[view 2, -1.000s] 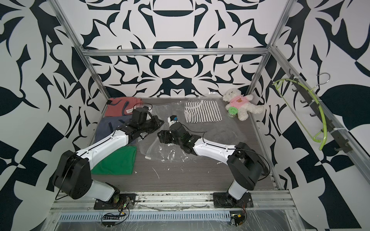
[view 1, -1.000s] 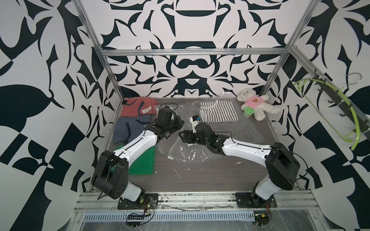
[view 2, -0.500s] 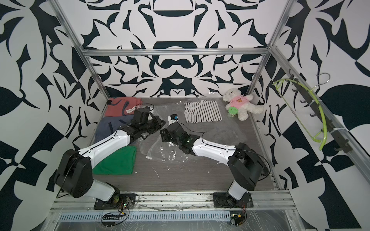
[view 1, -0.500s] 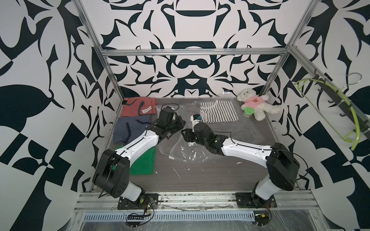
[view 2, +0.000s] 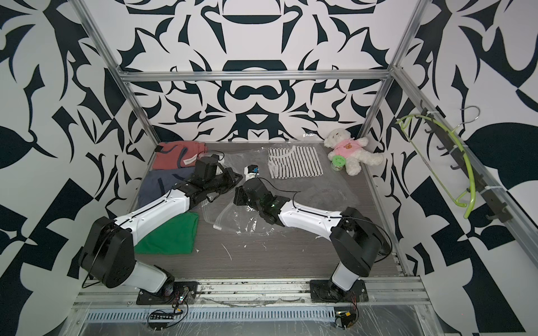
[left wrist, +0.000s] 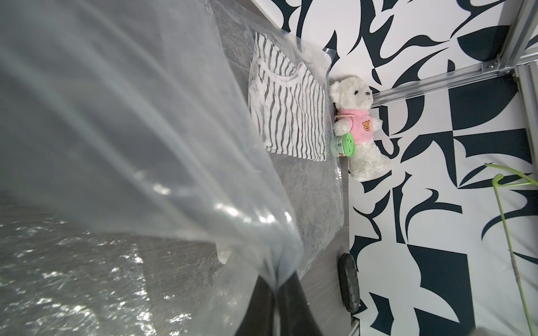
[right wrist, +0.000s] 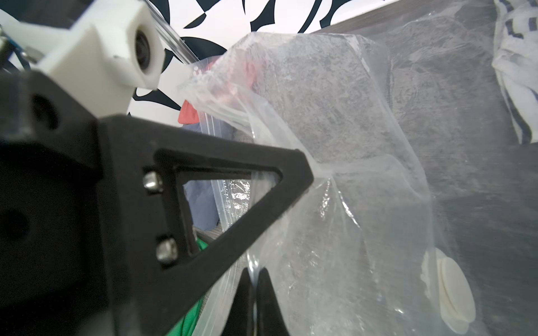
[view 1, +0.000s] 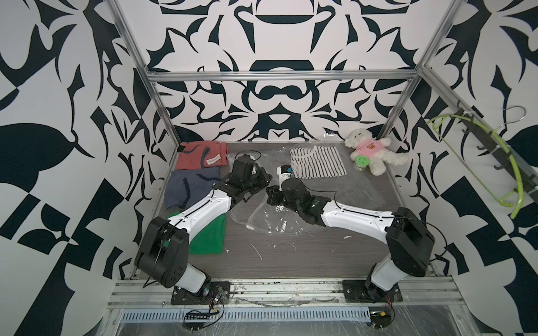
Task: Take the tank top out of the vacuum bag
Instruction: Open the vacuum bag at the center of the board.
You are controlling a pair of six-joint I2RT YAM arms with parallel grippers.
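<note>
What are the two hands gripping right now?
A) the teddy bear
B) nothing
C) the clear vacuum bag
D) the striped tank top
C: the wrist views show the left hand and the right hand each pinched shut on film of the vacuum bag.

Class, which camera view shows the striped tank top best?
The left wrist view: the striped tank top lies large and sharp inside the vacuum bag. Both top views show it whole but small; the right wrist view catches only an edge.
</note>
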